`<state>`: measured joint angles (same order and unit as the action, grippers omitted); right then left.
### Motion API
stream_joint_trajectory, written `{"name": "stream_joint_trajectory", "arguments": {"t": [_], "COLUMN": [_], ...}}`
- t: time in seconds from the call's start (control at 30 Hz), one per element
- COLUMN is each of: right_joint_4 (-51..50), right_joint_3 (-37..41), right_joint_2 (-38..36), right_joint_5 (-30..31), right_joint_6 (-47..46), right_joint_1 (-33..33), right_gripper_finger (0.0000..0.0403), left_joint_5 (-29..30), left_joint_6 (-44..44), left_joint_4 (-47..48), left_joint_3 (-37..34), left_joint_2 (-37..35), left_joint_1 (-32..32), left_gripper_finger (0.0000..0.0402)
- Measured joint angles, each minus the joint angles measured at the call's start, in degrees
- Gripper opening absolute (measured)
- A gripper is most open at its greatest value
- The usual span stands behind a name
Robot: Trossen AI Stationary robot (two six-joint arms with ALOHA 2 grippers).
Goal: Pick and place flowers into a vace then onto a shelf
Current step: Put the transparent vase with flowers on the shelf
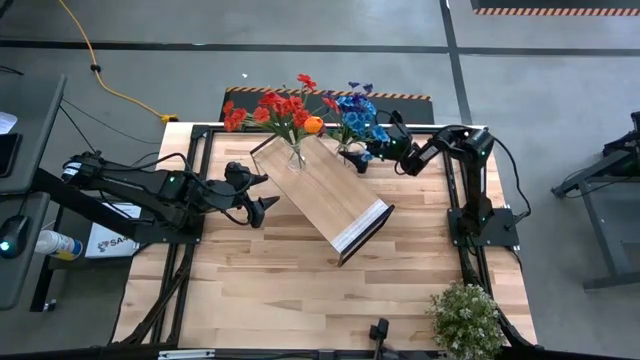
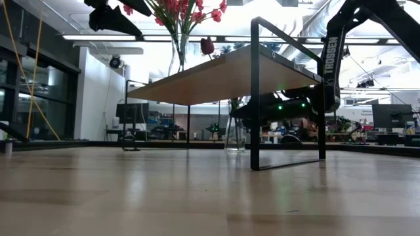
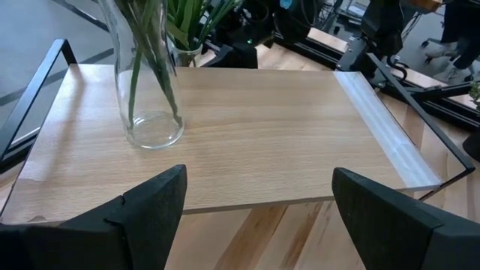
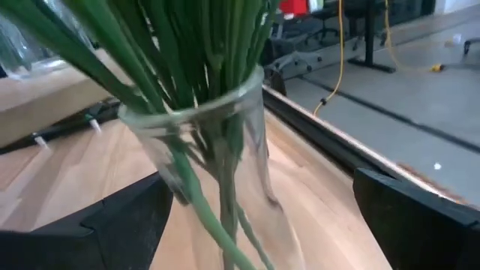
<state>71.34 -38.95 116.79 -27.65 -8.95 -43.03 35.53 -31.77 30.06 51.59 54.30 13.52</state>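
A clear glass vase (image 1: 295, 156) with red and orange flowers (image 1: 283, 108) stands on the far left corner of the light-wood shelf (image 1: 330, 200). A second glass vase (image 4: 217, 157) with blue flowers (image 1: 358, 118) stands on the table at the shelf's far side. My right gripper (image 4: 262, 184) is open, low and nearly level, with one finger on either side of this vase and clear of the glass. My left gripper (image 1: 256, 196) hovers open at the shelf's left side, facing the board (image 3: 240, 127) and the vase on it (image 3: 146, 90).
A bushy pale-green potted plant (image 1: 466, 318) stands at the table's near right corner. The shelf's dark frame legs (image 2: 254, 98) stand on the table, with the second vase (image 2: 235, 134) seen behind them. Bare tabletop (image 1: 260, 290) lies on the near side.
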Motion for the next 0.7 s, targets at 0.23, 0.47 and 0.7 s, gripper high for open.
{"name": "stream_joint_trajectory", "arguments": {"t": [0.23,0.47,0.7], "right_joint_4": [-3.4,-3.4,-2.4], "right_joint_3": [-1.6,-1.6,-1.6], "right_joint_2": [0.0,0.0,0.0], "right_joint_5": [-0.3,0.5,0.6], "right_joint_6": [-1.4,-1.2,-1.0], "right_joint_1": [0.1,0.1,0.1], "right_gripper_finger": [0.0395,0.0397,0.0395], "left_joint_5": [-0.3,-0.2,-0.1], "left_joint_6": [0.0,0.0,0.0], "left_joint_4": [0.0,0.0,0.1], "left_joint_3": [0.0,0.0,0.0], "left_joint_2": [0.0,0.0,0.0], "left_joint_1": [0.0,0.0,0.0], "left_gripper_finger": [0.0367,0.0367,0.0367]}}
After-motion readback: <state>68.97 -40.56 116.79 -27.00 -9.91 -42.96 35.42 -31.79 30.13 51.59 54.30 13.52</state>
